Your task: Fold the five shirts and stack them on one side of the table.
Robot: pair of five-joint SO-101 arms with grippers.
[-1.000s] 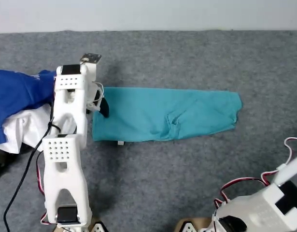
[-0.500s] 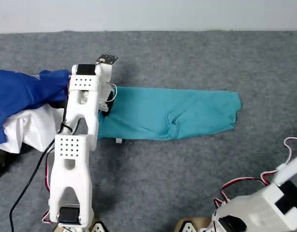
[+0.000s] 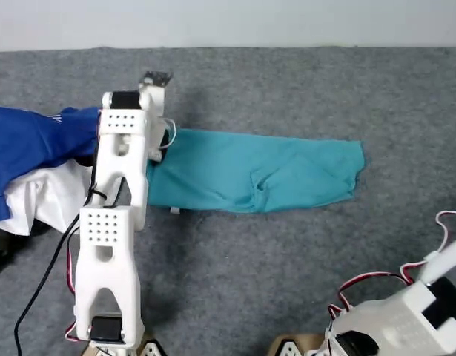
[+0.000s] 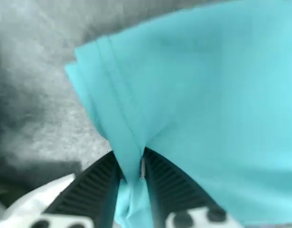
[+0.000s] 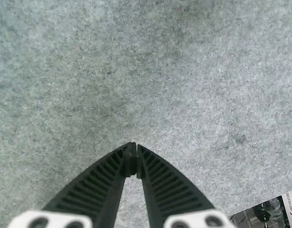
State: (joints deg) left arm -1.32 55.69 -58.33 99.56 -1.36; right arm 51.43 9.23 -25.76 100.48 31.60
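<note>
Looking down from the high view, I see the teal shirt [image 3: 257,172] lying as a long folded strip across the grey desk [image 3: 287,89]. My left arm [image 3: 116,185] stands over the shirt's end that lies just beside the heaped blue shirt [image 3: 27,141] and white shirt [image 3: 46,194]. My right arm [image 3: 405,311] sits well apart from the teal shirt. On the left wrist view, the left jaws are clenched on a pinched ridge at the teal shirt's edge. On the right wrist view, the right jaws are clenched on nothing, tips touching, over bare desk.
</note>
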